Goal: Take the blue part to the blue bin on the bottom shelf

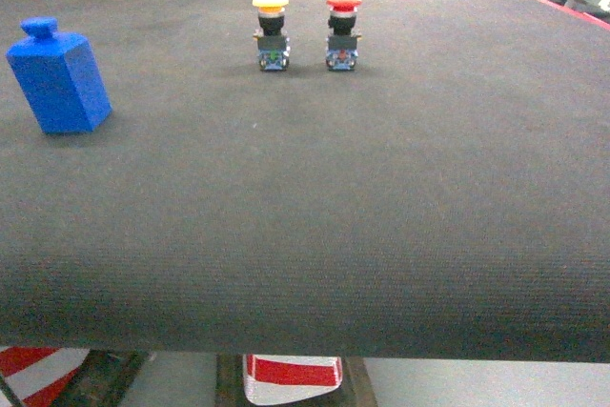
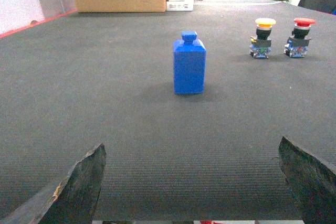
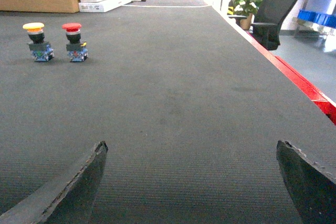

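The blue part (image 2: 189, 65) is standing upright and untouched on the dark surface (image 1: 381, 188), the left tool (image 2: 194, 182) is facing it with jaws spread wide, the right tool (image 3: 191, 182) is equally open (no bin or shelf showing), so everything is remaining.

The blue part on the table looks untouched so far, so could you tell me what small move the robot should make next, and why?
Probably ease the left gripper straight forward toward the blue part. The part stands upright on the table, centred ahead of that gripper, whose fingers are spread wide and hold nothing. The right wrist view does not show the part at all.
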